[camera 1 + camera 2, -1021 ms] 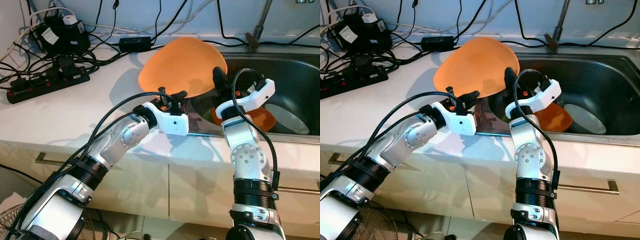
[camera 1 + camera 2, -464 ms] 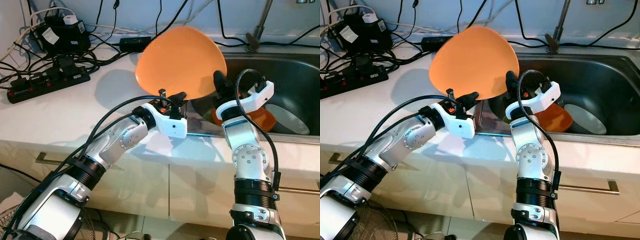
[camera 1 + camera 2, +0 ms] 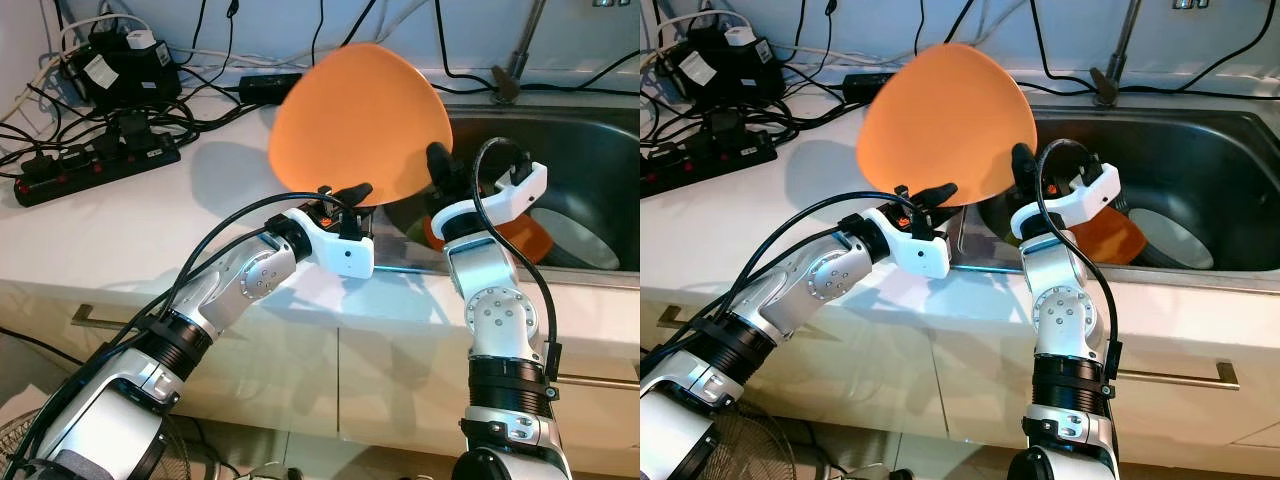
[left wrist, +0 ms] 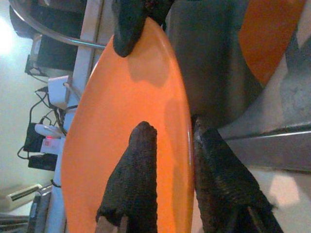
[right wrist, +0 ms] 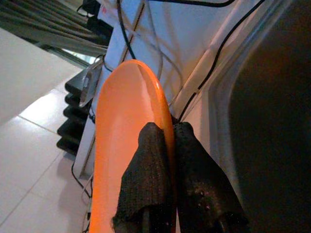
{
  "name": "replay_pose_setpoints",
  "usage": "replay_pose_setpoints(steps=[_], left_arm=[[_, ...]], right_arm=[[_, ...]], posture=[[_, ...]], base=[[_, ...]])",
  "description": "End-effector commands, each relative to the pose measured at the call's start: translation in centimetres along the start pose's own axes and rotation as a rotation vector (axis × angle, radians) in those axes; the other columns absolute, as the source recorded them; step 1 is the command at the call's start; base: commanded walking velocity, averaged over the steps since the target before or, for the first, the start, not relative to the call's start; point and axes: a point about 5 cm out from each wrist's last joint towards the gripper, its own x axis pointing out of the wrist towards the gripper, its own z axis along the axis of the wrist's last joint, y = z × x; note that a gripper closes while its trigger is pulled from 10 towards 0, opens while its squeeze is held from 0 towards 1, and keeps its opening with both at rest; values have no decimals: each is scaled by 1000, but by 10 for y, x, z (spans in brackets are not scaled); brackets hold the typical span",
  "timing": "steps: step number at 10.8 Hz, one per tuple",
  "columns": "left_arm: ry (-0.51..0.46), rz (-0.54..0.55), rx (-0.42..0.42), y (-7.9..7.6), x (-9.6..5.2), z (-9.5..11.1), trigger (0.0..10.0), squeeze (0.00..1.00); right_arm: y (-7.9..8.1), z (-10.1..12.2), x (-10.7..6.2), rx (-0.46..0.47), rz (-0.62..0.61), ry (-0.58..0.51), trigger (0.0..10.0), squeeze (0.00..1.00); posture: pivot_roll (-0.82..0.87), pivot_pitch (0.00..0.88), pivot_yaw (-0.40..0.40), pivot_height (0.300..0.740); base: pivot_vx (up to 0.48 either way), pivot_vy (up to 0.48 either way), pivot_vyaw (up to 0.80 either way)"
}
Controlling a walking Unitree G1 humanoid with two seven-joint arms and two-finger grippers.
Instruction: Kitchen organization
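I hold the orange plate (image 3: 358,122) up off the counter (image 3: 150,230) with both pincers, tilted nearly upright above the middle and back of the counter, just at the left rim of the sink (image 3: 590,130); my left gripper (image 3: 345,194) pinches the plate's lower edge, one black finger on the face and one behind the rim, as the left wrist view shows with the fingers (image 4: 136,179) narrowed onto the orange surface; my left arm reaches forward from the lower left, bent at the elbow, the forearm rising across the counter's front edge with its white wrist housing just under the plate; my right gripper (image 3: 437,165) clamps the plate's right-hand edge, its two fingers (image 5: 150,165) pressed close with the thin rim between them; my right arm stands almost vertical in front of the cabinet, the forearm upright and the wrist bent toward the plate, its white housing hanging over the sink's front left corner; a black cable loops from each wrist back along the arm; down in the sink basin, just behind my right wrist, lies a second orange dish (image 3: 525,237), and beside it toward the right a white plate (image 3: 585,240); the tap (image 3: 515,60) rises at the sink's back edge; at the counter's back left corner sit a black power strip (image 3: 95,165) and a tangle of black cables and adapters (image 3: 120,65), well apart from the plate.
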Motion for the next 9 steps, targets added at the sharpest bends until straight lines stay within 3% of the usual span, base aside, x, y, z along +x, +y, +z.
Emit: replay_pose_setpoints(steps=[1,4,6,8,9], left_arm=[[8,50,-5,13,-1,-3,10000,1000],[12,53,4,13,-1,-4,10000,1000],[35,53,11,11,-3,-7,10000,0],[43,61,-7,10,-4,-8,10000,0],[56,66,-41,9,-5,-10,10000,0]], right_arm=[[5,5,5,35,0,-40,0,0],[-1,17,7,92,-50,-118,0,0],[-18,50,7,105,-133,-266,0,0],[-28,73,6,82,-181,-353,0,0],[-32,80,6,15,-207,-374,0,0]], posture=[[29,29,71,740],[27,28,72,740],[27,20,71,740],[26,13,70,740],[26,11,70,740]], base=[[0,0,0],[0,0,0],[0,0,0],[0,0,0],[0,0,0]])
